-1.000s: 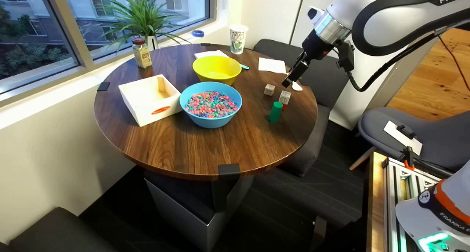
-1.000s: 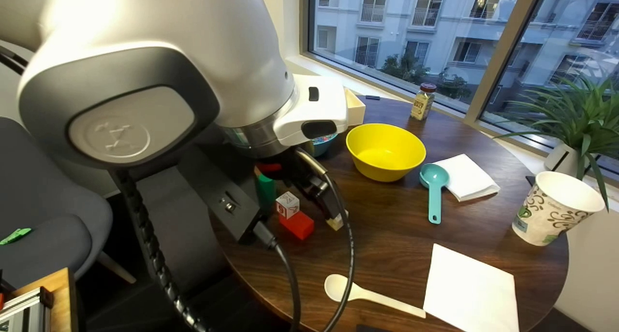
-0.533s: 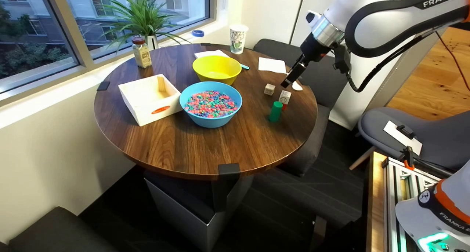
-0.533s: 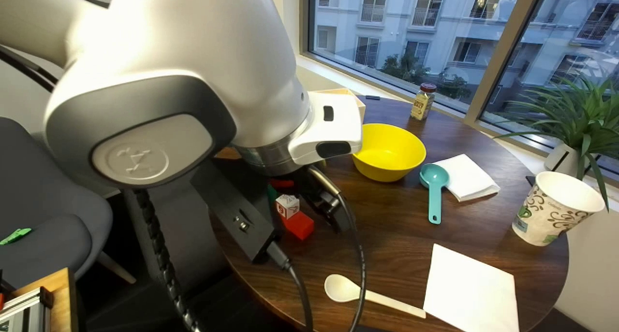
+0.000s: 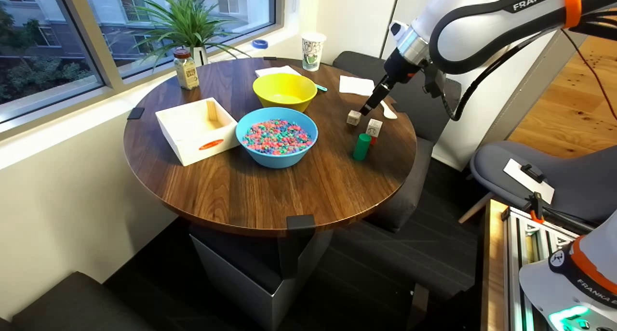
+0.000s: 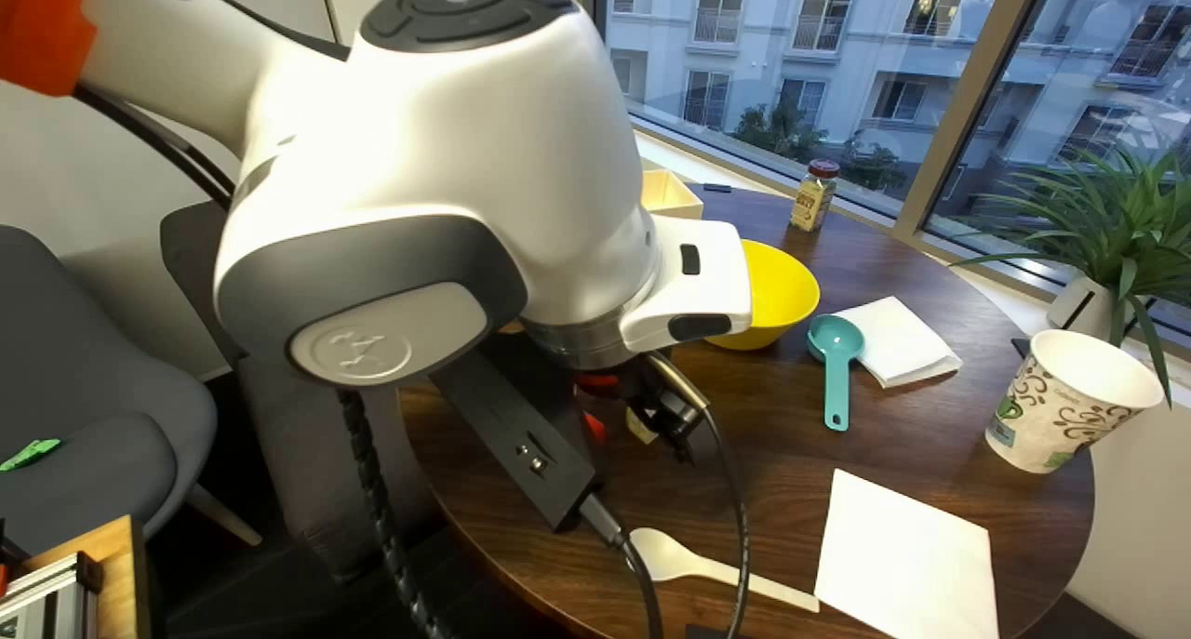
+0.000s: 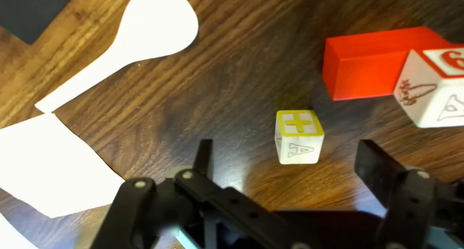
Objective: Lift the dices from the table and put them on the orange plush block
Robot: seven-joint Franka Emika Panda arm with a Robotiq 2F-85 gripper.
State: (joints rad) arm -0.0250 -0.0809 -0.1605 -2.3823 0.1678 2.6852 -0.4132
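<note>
My gripper (image 7: 286, 152) is spread wide. My wrist view shows one dice (image 7: 299, 137) between its jaws and another dice (image 7: 431, 88) on the red block (image 7: 368, 67), past one jaw.

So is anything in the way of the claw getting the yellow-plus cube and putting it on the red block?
Nothing visible stands between the open gripper and the yellow-plus cube, or between that cube and the red block. But the cube marked 6 sits on part of that block.
</note>
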